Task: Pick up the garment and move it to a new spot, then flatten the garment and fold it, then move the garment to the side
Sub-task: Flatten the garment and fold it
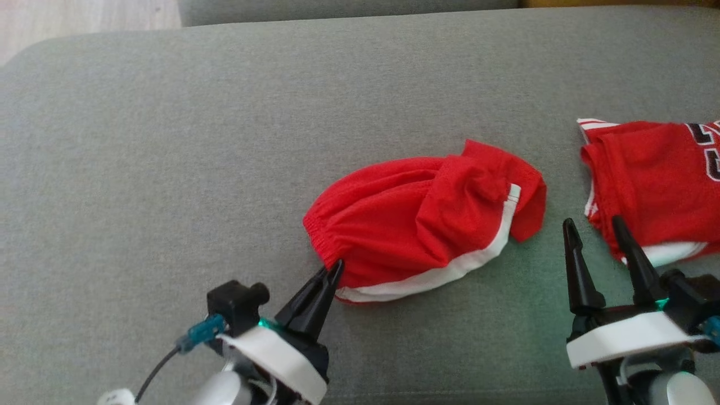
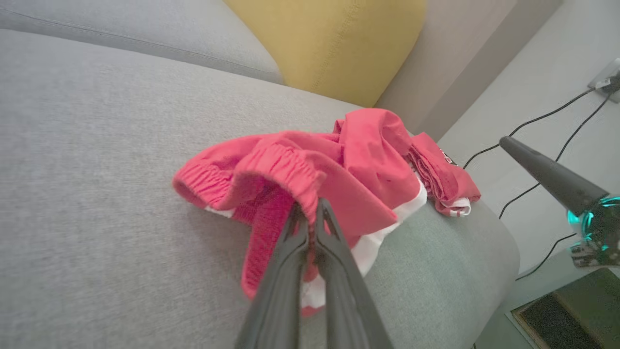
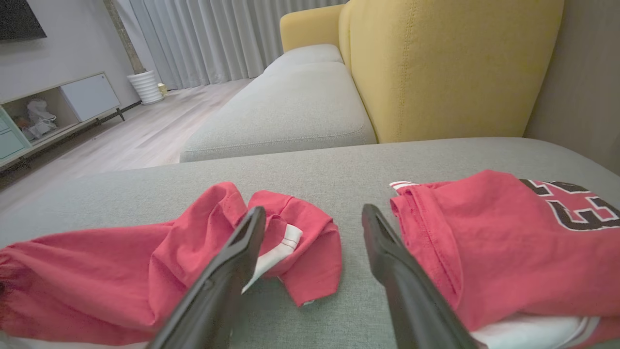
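The garment [image 1: 416, 219] is a pair of red shorts with white trim and an elastic waistband, lying crumpled on the grey sofa cushion [image 1: 169, 140]. My left gripper [image 1: 334, 269] is shut on the near left corner of the waistband; in the left wrist view its tips [image 2: 310, 208] pinch the red elastic edge of the garment [image 2: 368, 160]. My right gripper [image 1: 593, 223] hovers open just right of the shorts, holding nothing. In the right wrist view the open right gripper [image 3: 314, 212] points at the bare cushion between the garment [image 3: 121, 271] and a second red piece.
A folded red jersey [image 1: 652, 180] with dark lettering lies at the cushion's right end [image 3: 508, 247]. A yellow sofa back [image 3: 450, 63] rises behind. The cushion's right edge drops to a floor with black cables [image 2: 537, 116]. Bare grey cushion stretches left and far.
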Tool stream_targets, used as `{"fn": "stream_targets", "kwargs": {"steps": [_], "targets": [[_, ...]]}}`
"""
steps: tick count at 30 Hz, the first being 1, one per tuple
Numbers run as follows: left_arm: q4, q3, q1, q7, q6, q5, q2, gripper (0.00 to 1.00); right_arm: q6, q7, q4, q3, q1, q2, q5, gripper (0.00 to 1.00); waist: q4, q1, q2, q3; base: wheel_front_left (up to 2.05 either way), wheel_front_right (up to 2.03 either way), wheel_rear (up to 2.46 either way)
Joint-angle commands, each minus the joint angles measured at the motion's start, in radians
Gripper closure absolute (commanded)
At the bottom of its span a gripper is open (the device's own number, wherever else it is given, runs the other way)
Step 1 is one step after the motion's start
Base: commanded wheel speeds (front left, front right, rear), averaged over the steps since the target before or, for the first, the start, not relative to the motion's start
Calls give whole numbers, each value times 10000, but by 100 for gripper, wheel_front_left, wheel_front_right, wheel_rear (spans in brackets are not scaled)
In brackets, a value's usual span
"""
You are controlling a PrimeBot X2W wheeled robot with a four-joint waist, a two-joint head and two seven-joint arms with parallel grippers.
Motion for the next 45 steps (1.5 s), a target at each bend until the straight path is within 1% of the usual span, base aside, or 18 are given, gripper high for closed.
{"fn": "stream_targets", "kwargs": {"steps": [1, 5, 7, 12, 17, 25, 26, 27, 28, 31, 34, 37, 38, 42, 45], "targets": [[-402, 356, -8, -100, -44, -53, 135, 100, 67, -88, -290, 197, -302, -64, 53, 0, 80, 0, 0, -2, 0, 0, 0], [-926, 523, 391, -56, 124, -277, 286, 100, 67, -75, -240, 159, -334, -64, 85, 0, 257, 0, 0, -4, 0, 0, 0], [-1298, 710, 582, -54, 284, -440, 362, 100, 67, -49, -217, 134, -363, -64, 83, 0, 337, 0, 0, 1, 0, 0, 0], [-1345, 1124, 299, 23, 430, -700, 465, 100, 67, -32, -225, 133, -454, -64, 135, 0, 342, 0, 0, 70, 0, 0, 0], [-538, 1558, -567, 39, 445, -894, 503, 100, 67, -14, -196, 190, -606, -64, 181, 0, 96, 0, 0, 242, 0, 0, 0], [1933, 1967, -2060, -39, 388, -1119, 382, 100, 67, -78, -136, 228, -718, -64, 262, 0, -370, 0, 0, 513, 0, 0, 0], [2256, 1950, -2190, -9, 369, -1132, 362, 86, 67, -94, -121, 222, -717, -64, 272, 0, -393, 0, 0, 520, 0, 0, 0], [2520, 1935, -2317, -38, 355, -1102, 356, 55, 67, -108, -110, 221, -716, -64, 277, 0, -417, 0, 0, 529, 0, 0, 0], [2745, 1927, -2427, -92, 351, -1058, 349, 0, 67, -120, -105, 218, -716, -64, 277, 0, -434, 0, 0, 537, 0, 0, 0], [3224, 1851, -2615, -269, 419, -804, 378, 0, 67, -148, -109, 197, -737, -64, 224, 0, -424, 0, 0, 519, 0, 0, 0], [3362, 1814, -2592, -486, 684, -412, 477, 0, 67, -147, -152, 219, -814, -64, 61, 0, -324, 0, 0, 451, 0, 0, 0], [3189, 1869, -2410, -645, 1007, -30, 581, 0, 67, -103, -207, 253, -914, -64, -162, 0, -178, 0, 0, 351, 0, 0, 0], [3189, 1869, -2410, -645, 1007, -30, 581, 0, 67, -103, -207, 253, -914, -64, -162, 0, -178, 0, 0, 351, 0, 0, 0], [2482, 2145, -1969, -732, 1490, 446, 677, 0, 67, 7, -253, 285, -998, -64, -442, 0, 70, 0, 0, 139, 0, 0, 0], [1495, 2535, -1525, -741, 1833, 913, 747, 0, 67, 111, -253, 319, -996, -64, -668, 0, 257, 0, 0, -42, 0, 0, 0]]}}
